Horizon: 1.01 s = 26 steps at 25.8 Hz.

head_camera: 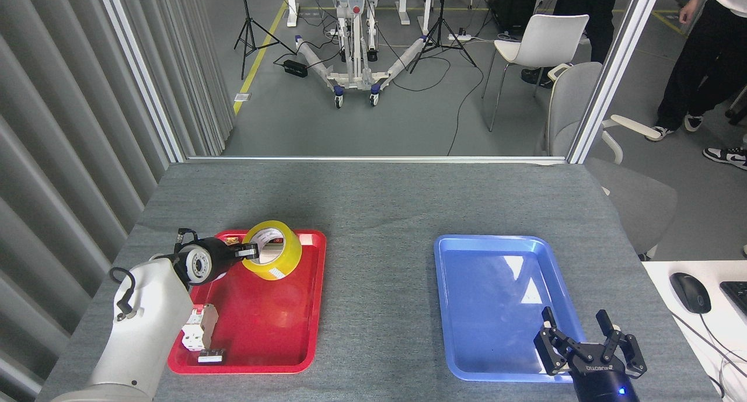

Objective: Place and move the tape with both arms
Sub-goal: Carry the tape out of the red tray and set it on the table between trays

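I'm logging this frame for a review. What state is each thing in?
tape: held by the left claw, tilted, above the red tray
left claw: shut on the tape's wall
right claw: open, empty, over the blue tray's near edge
red tray: holds small parts
blue tray: empty

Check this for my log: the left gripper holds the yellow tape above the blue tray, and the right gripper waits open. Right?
Not quite. The head view shows the left gripper holding the tape above the red tray, not the blue tray. The right gripper does wait open.
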Each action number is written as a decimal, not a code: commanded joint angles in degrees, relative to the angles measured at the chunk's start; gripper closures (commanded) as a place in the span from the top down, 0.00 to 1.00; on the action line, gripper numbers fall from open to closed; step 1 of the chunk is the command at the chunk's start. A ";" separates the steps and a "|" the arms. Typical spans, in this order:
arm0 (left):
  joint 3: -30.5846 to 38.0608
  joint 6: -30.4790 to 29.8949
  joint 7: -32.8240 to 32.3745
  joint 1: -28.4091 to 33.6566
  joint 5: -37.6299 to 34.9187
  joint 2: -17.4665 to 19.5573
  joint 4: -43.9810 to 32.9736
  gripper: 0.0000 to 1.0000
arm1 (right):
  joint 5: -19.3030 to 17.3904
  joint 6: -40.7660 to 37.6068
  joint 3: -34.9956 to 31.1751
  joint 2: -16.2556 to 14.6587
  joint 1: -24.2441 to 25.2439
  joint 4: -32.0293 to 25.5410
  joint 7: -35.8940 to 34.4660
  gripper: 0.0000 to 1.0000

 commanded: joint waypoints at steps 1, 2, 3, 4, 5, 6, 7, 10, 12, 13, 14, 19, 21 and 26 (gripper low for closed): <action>1.48 2.18 0.24 2.02 16.74 1.24 -5.00 0.02 | -0.78 0.11 0.06 -1.48 -0.32 -0.05 -0.21 1.00; 1.83 1.92 -1.08 2.55 20.70 2.38 -6.75 0.02 | -0.86 0.20 0.06 -1.74 -0.76 0.04 -0.21 1.00; 2.44 1.48 -3.45 3.34 24.30 3.00 -8.68 0.02 | -0.86 0.46 0.06 -1.74 -0.76 0.04 -0.21 1.00; 3.06 0.69 -5.82 4.48 27.81 3.09 -10.71 0.02 | -0.86 0.81 0.06 -1.74 -0.76 0.04 -0.29 1.00; 3.59 -0.80 -7.40 5.97 31.42 3.00 -12.64 0.02 | -0.86 0.99 0.06 -1.74 -0.67 0.04 -0.38 1.00; 3.85 -3.18 -7.85 7.99 34.93 3.00 -14.57 0.02 | -1.04 1.08 0.06 -1.66 -0.58 0.04 -0.65 1.00; 3.77 -6.43 -7.93 10.28 38.27 2.91 -16.24 0.02 | -1.39 1.08 0.06 -1.57 -0.49 0.04 -0.73 1.00; 3.85 -14.43 -7.58 17.75 45.05 0.98 -21.70 0.02 | -4.56 0.64 0.15 -1.48 -0.14 0.04 -0.82 1.00; 3.85 -17.33 -6.61 23.47 47.77 -2.01 -24.77 0.02 | -5.79 0.37 0.15 -1.66 -0.05 0.04 -0.82 1.00; 3.94 -18.39 -6.53 25.49 49.18 -3.24 -25.83 0.02 | -5.87 0.28 0.15 -1.83 -0.05 0.04 -0.82 1.00; 3.94 -19.44 -6.61 27.16 50.58 -4.21 -27.14 0.02 | -5.96 0.20 0.15 -2.10 -0.05 0.04 -0.82 1.00; 3.41 -22.78 -8.72 34.63 52.43 -7.64 -35.49 0.04 | -7.90 -6.48 0.06 -5.52 0.47 0.13 -0.82 1.00; 3.24 -24.01 -10.13 37.09 52.43 -10.19 -37.34 0.04 | -10.88 -11.58 -0.03 -7.72 0.82 0.22 -0.73 1.00; -0.72 -24.27 -10.22 39.90 51.64 -11.41 -40.15 0.04 | -30.83 -19.14 0.85 -11.32 0.74 3.99 1.64 1.00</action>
